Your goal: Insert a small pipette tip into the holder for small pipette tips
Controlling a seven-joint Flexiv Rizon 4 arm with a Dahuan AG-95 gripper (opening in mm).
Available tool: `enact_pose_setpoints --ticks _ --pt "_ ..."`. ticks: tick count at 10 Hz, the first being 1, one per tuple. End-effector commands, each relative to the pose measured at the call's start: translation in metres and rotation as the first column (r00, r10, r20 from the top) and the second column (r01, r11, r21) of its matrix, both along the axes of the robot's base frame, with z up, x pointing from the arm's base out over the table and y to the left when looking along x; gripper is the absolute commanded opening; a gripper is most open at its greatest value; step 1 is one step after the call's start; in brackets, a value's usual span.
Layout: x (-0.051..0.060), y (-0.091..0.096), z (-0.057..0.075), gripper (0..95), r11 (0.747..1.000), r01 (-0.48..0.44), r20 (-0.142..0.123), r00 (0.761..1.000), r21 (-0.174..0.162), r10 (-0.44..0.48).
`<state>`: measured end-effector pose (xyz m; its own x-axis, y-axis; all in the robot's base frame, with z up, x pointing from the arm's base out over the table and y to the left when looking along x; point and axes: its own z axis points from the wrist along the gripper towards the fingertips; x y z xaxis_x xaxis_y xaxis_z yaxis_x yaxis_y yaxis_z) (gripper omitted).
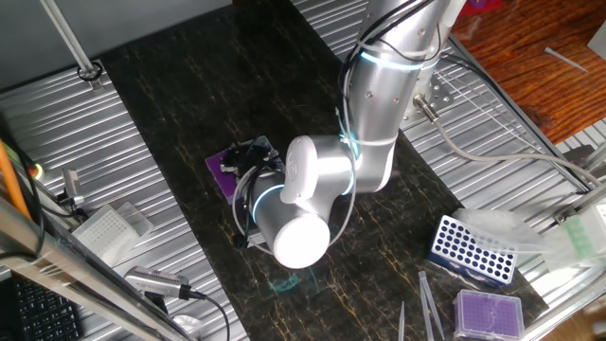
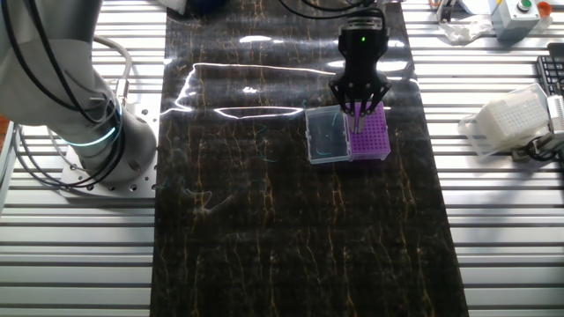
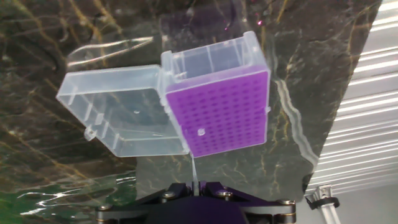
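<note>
Your hand (image 2: 359, 113) reaches at a steep tilt over the holder for small pipette tips (image 3: 217, 112) on the table (image 2: 264, 229), pinching a small pipette tip (image 3: 194, 169) point-down, with the clear lid (image 3: 118, 112) swung aside so the purple grid lies open.

Vivid purple holder grid (image 3: 217, 112) — clear lid (image 3: 118, 109) — on black, gold-veined mat (image 2: 264, 246)

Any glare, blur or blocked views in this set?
One fixed view: the arm hides most of the holder. The other fixed view: bright glare streaks on the dark mat; pincer sharp. Hand view: holder crisp, clear lid reflective, mat shiny.
</note>
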<state>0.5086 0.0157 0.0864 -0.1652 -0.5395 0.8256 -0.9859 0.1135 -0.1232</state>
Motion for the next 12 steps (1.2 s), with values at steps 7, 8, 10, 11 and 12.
enact_pose_setpoints --ticks 7,8,10,11,12 --pt "0.0029 -0.0008 -0.0033 0.0 0.996 -0.042 -0.023 0.999 -0.074 0.04" --pt "0.003 -0.0008 -0.0034 0.0 0.996 -0.045 -0.023 0.999 -0.082 0.044" --pt "0.0028 -0.0018 -0.0046 0.0 0.994 -0.059 -0.021 0.998 -0.094 0.057" --pt "0.0026 -0.0038 -0.0059 0.0 0.993 -0.066 -0.017 0.998 -0.095 0.065" --pt "0.0024 -0.0069 -0.0085 0.0 0.993 -0.07 -0.01 0.998 -0.097 0.069"
